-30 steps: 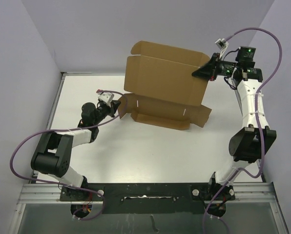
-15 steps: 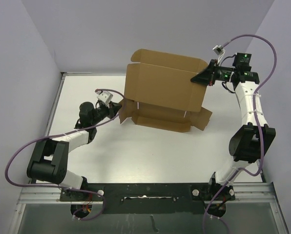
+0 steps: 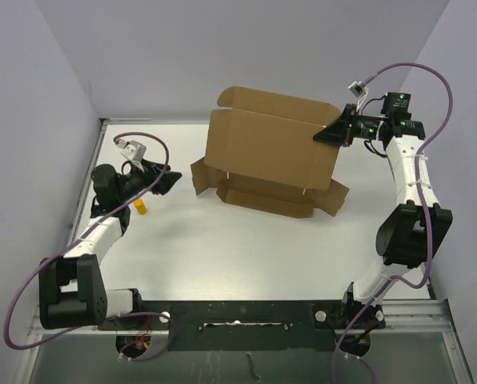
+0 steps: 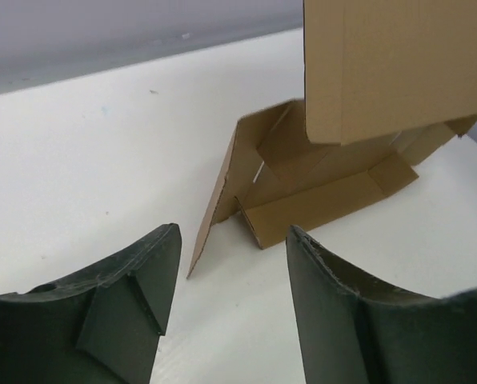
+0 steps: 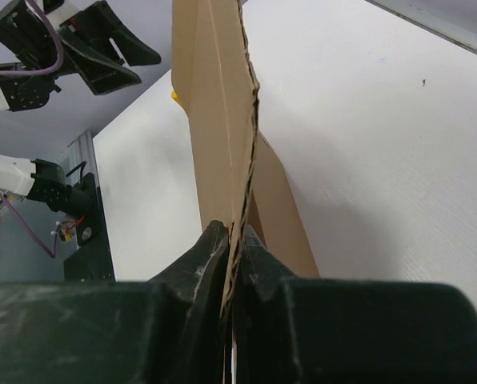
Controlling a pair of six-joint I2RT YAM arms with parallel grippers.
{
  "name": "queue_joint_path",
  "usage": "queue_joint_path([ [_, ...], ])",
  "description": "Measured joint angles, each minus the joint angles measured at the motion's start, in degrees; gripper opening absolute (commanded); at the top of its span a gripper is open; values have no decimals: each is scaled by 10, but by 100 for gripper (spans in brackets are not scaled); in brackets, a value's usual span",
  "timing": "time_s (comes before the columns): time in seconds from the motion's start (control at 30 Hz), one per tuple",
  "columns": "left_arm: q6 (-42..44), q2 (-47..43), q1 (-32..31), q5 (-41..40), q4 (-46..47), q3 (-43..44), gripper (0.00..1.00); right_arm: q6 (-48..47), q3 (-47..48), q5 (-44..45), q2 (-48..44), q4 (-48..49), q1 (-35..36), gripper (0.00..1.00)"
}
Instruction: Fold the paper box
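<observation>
Right wrist: right hand (image 5: pixel 232 237) clamps paper box (image 5: pixel 221 120) panel edge, unclear from top external; left hand (image 4: pixel 232 244) spread, empty.

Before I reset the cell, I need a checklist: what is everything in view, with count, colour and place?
brown cardboard paper box: one, brown, far middle of the table, half folded, big panel raised.
small yellow cylinder: one, yellow, on the table near its left edge.
flat white table: one, white, under everything.
left gripper: one, black, open, empty, apart from the box.
right gripper: one, black, shut on the raised panel's edge.
</observation>
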Motion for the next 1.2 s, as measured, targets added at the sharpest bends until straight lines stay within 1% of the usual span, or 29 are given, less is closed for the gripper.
queue_joint_path([
  [0.1, -12, -32, 38, 17, 5, 0, 33, -7, -1, -3, 0, -6, 0, 0],
  [0.17, -11, -33, 64, 24, 11, 6, 27, -11, -1, -4, 0, -10, 0, 0],
  [0.2, -6, -23, 74, 26, 10, 17, 18, -12, -1, -4, 0, -13, 0, 0],
  [0.23, 3, -7, 77, 27, 9, 32, 12, -13, -1, -4, 0, -16, 0, 0],
  [0.3, 26, 28, 68, 28, 0, 63, 10, -15, 0, -5, 0, -21, 0, 0],
  [0.53, 112, 149, -7, 18, -33, 147, 10, -15, 2, -10, -3, -25, 0, 0],
  [0.73, 132, 256, -50, 20, -4, 171, 12, -15, 5, -10, -10, -26, 0, 0],
  [0.8, 127, 285, -56, 27, 22, 169, 14, -15, 8, -10, -10, -27, 0, 0],
  [0.87, 120, 301, -63, 33, 61, 158, 19, -15, 12, -10, -10, -29, 0, 0],
  [0.97, 115, 303, -78, 40, 133, 129, 28, -15, 15, -10, -10, -29, 0, 0],
  [1.1, 103, 309, -100, 46, 224, 109, 34, -15, 15, -10, -10, -29, -3, 0],
  [1.2, 89, 322, -110, 52, 285, 100, 40, -15, 15, -10, -10, -29, -4, 0],
])
